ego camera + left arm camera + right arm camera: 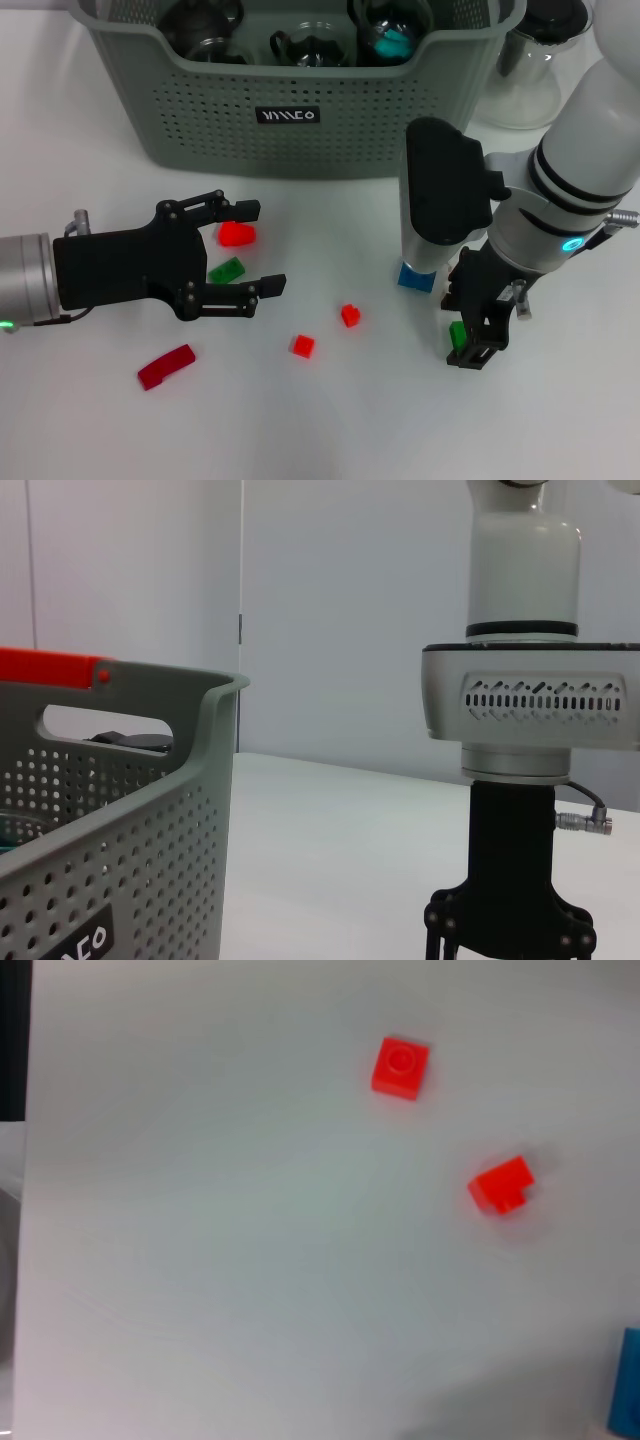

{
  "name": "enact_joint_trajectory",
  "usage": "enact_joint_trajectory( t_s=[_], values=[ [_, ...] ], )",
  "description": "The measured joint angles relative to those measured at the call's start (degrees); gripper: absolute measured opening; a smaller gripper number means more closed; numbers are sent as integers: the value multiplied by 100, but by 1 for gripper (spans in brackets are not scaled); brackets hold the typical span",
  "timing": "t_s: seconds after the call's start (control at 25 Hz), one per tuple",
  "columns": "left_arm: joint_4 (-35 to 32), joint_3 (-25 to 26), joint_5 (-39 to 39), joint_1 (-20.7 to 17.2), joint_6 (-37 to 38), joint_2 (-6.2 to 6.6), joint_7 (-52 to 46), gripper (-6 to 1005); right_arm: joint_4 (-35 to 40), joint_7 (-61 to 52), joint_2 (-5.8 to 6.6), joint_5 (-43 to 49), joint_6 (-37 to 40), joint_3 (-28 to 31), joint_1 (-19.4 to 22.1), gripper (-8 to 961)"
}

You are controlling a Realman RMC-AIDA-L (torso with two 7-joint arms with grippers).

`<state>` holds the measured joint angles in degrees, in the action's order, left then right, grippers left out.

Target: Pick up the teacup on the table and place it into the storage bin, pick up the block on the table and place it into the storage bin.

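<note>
Head view shows the left claw (247,247) spread wide around a green block (227,270), while the right claw (470,340) is still part open around another green block (458,334).

Black linked fingers on both the left gripper (250,247) and right gripper (472,345). Silver wrist with green light left; white, black-ringed forearm, cyan light, silver connector right.

A large grey-green perforated plastic storage bin (120,820) with a cut-out handle and scooped rim is occupying the far side on the white table (330,850), while the right arm's white-and-black wrist (525,710) is standing upright well apart.
</note>
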<state>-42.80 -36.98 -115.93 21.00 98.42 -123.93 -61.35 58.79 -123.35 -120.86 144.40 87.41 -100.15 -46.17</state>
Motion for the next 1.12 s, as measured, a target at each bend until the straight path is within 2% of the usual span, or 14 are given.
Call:
enact_joint_trajectory(
  t_s=[0.28, 0.52, 0.6, 0.72, 0.84, 1.0, 1.12],
  values=[
    [1, 4, -1, 0, 0, 0, 0, 887, -14, -41, -1, -1, -25, -159, 12, 618],
    [1, 20, -8, 0, -8, 0, 0, 887, 116, -116, 26, 0, 95, -100, 24, 437],
    [0, 38, -24, 0, -8, 0, 0, 887, 333, -147, 45, 4, 297, 67, 28, 437],
    [0, 63, -34, 0, 20, 0, 0, 888, 966, -140, 57, 1, 939, 677, 29, 436],
    [0, 62, -17, 0, 54, 0, 0, 888, 1867, -186, 59, -154, 1745, 1636, -136, 436],
    [0, 61, -9, 1, 62, 6, 13, 887, 2647, -478, 89, -499, 2472, 3329, -825, 437],
    [0, 59, -9, 5, 55, 1, 36, 887, 2665, -755, 139, -168, 2153, 4087, -1342, 437]
  ],
)
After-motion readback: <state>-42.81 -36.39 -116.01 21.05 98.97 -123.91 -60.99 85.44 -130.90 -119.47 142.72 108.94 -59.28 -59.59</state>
